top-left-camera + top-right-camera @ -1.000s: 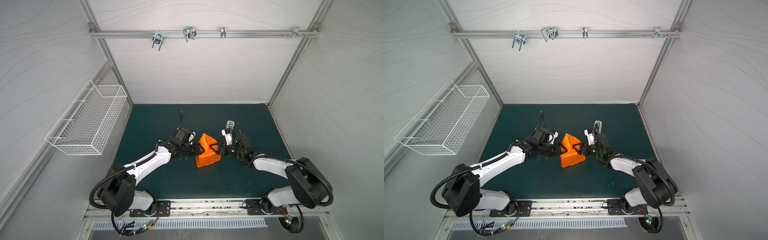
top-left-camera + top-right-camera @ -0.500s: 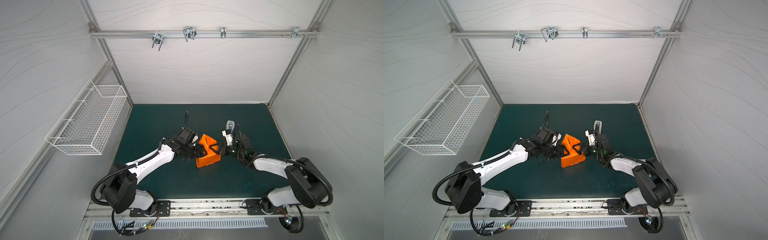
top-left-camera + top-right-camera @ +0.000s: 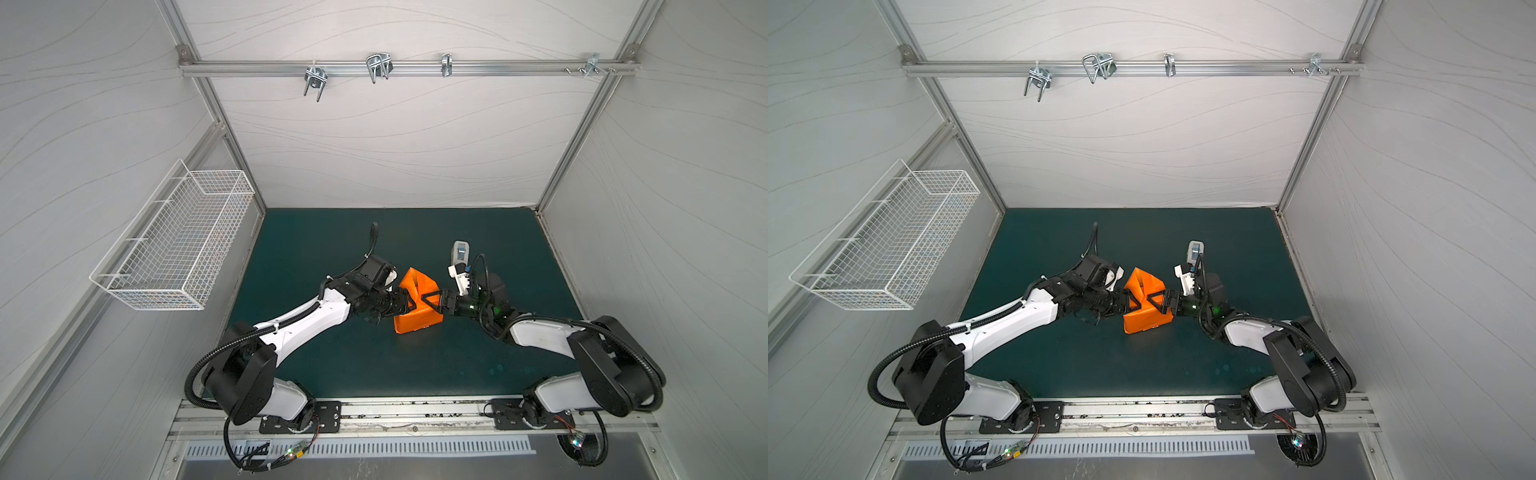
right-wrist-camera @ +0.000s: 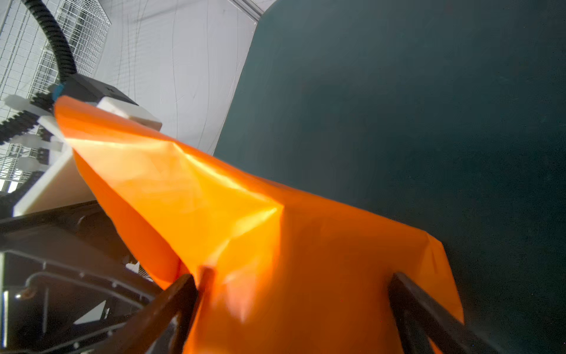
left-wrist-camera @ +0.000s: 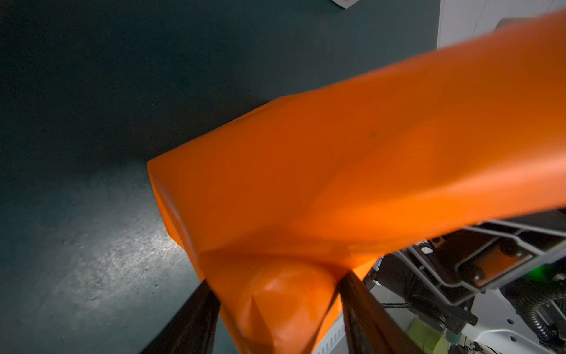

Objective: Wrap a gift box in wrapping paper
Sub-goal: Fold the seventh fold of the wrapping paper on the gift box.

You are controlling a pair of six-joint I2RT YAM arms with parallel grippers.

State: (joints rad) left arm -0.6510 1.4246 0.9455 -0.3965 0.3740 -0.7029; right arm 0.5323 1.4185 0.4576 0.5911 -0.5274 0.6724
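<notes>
The left gripper [image 3: 409, 303] is clenching the creased orange wrapping paper sheet [image 3: 417, 322] at nine o'clock; the right gripper [image 3: 426, 301], gaping at three o'clock, should be backing straight off.

The wrapping paper [image 3: 417, 307] [image 3: 1147, 311] sits bundled near the middle of the surface [image 3: 374, 361]. The left end effector [image 3: 410, 301] meets it from the left-edge side and the right end effector [image 3: 430, 303] from the right-edge side, so the two face each other across it. In the left wrist view the paper lies between that end effector's fingers [image 5: 196, 315]. A tape dispenser [image 3: 460, 251] stands behind the right end effector, toward the back edge and apart from the paper. A wire basket [image 3: 178, 245] hangs on the left wall. A rail [image 3: 498, 68] crosses the back wall, high above the back edge.
</notes>
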